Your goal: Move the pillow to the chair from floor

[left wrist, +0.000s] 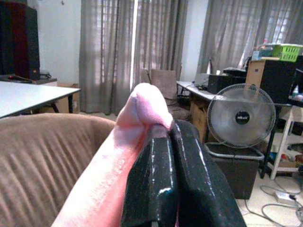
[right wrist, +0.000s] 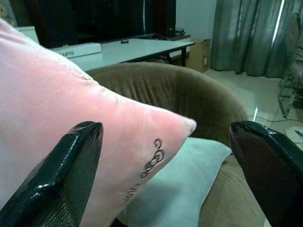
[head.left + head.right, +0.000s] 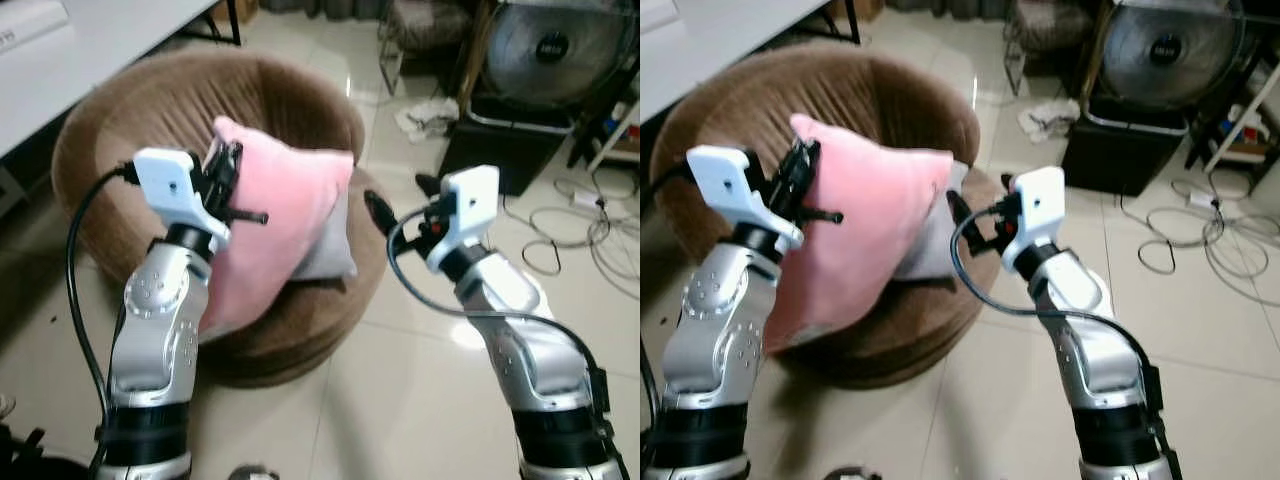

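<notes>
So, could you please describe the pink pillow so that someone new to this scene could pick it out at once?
Find the round brown chair on the tiled floor, beside the white table. Over its seat, the left gripper pinches the upper corner of a pillow. It is pink and tilted, unlike the grey cushion behind it.

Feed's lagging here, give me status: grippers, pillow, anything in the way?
Left gripper shut on pink pillow, over brown chair. Right gripper open beside pillow's corner. Grey cushion already on seat beneath.
</notes>
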You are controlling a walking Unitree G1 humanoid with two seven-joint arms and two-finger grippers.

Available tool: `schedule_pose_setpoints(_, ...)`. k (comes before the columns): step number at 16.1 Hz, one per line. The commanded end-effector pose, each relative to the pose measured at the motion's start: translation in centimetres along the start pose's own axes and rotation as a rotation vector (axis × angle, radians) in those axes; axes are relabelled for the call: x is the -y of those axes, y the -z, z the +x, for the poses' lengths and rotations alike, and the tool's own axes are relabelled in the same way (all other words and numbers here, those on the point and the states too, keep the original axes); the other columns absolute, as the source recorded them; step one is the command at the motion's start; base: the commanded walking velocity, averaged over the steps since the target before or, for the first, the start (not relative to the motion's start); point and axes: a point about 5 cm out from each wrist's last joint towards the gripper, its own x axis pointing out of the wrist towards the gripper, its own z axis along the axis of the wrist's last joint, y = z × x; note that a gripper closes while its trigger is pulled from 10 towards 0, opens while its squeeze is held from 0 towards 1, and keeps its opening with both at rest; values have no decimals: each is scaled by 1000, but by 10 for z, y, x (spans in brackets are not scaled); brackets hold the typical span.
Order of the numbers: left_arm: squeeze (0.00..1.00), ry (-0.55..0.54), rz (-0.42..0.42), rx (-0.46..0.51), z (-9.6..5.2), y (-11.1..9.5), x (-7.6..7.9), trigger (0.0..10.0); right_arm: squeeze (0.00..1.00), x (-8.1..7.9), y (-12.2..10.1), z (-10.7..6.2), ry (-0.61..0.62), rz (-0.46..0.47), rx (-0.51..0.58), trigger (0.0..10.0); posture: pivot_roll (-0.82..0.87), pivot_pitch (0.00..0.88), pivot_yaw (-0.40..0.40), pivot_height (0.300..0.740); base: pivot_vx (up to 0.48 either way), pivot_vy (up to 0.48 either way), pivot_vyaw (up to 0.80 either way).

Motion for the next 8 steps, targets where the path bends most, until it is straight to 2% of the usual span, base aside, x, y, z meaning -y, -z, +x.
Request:
schedule_pose_setpoints(1, 0, 14, 32, 38, 2, -6, 2, 10000, 0, 1, 0, 1, 1, -12, -11, 10000, 96, 0, 2, 740, 0, 0, 0)
schedule_pose_setpoints(5, 0, -18, 46, 60, 8, -11, -2, 10000, 0, 4, 0, 4, 25, -10, -3, 10000, 100, 0, 6, 740, 0, 0, 0)
schedule_pose_setpoints(8, 0, -29, 66, 65, 9, -12, -7, 10000, 0, 3, 3, 4, 18, -33, -19, 10000, 102, 0, 8, 740, 325, 0, 0)
